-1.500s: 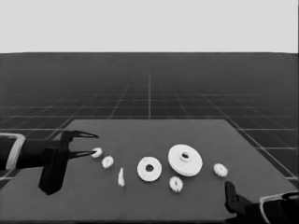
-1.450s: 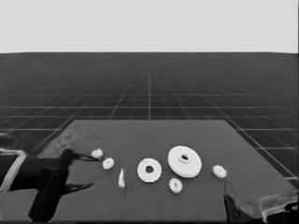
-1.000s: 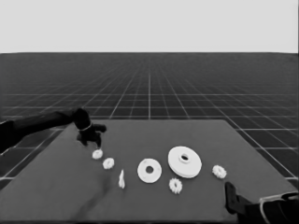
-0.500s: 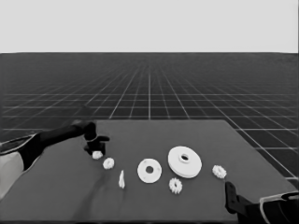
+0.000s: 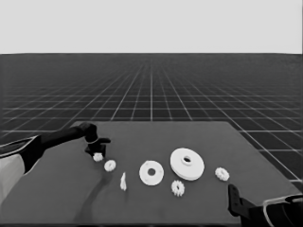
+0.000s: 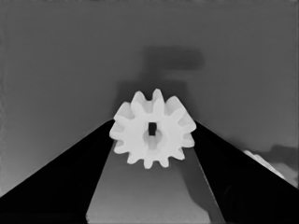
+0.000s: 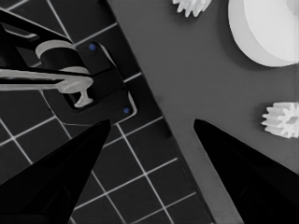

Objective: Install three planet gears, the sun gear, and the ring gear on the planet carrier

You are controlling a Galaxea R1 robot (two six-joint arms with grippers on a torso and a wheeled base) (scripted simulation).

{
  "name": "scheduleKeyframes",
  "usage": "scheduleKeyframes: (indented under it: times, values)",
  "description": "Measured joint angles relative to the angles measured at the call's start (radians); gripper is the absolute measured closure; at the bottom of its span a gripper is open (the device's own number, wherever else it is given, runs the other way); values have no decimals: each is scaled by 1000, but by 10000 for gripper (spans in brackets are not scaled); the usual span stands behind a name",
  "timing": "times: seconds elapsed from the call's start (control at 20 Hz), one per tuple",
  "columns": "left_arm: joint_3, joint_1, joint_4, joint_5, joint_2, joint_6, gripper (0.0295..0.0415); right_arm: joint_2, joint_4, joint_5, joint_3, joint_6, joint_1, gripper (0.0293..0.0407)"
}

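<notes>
My left gripper (image 5: 97,150) is out over the left part of the table, fingers pointing down at the leftmost planet gear (image 5: 98,157). On the left wrist cam that gear (image 6: 153,129) sits right between my two fingers (image 6: 60,179), a tip touching it on each side, so I'd call it pinched, with the gear still on the table as far as I can tell. Its shadow falls on the dark surface just past it.

Moving away from the gripper along the row: a second planet gear (image 5: 110,165) is just beside the first, then a thin white piece (image 5: 123,181) standing a bit nearer to me, then the planet carrier (image 5: 151,172), flat, with its hole showing. Just beyond that is the ring gear (image 5: 187,163), close to the carrier but not touching. A third gear (image 5: 177,187) lies near both of them on my side, and a fourth (image 5: 221,174) sits on the far side of the ring gear from the gripper.

My right gripper (image 7: 149,154) is parked off the table's near right corner, fingers spread apart with nothing between them, floor grid underneath.

The table (image 5: 199,137) is plain dark and flat. Around it there's only gridded floor (image 5: 151,94) running to the horizon.
</notes>
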Motion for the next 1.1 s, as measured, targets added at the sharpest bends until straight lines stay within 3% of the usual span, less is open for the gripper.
scheduleKeyframes:
  times: [0.2, 0.3, 0.4, 0.7, 0.75, 0.8, 0.9, 1.1]
  values:
    - [0, 0, 0, 0, 0, 0, 398, 0, 0, 0, 0, 0, 0, 315]
    - [165, -103, -33, 104, -75, -75, 398, 0, 0, 0, 0, 0, 0, 315]
    - [187, -147, -56, 138, -85, -83, 398, 0, 0, 0, 0, 0, 0, 315]
    - [190, -166, -68, 154, -87, -84, 398, 0, 0, 0, 0, 0, 0, 315]
    - [459, -162, -15, 182, -59, -469, 398, 0, 0, 0, 0, 0, 0, 315]
    - [520, -158, 2, 207, 105, -647, 398, 0, 0, 0, 0, 0, 0, 315]
    - [411, -154, 4, 220, 326, -720, 398, 0, 0, 0, 0, 0, 0, 315]
    - [298, -153, 2, 221, 435, -712, 398, 0, 0, 0, 0, 0, 0, 315]
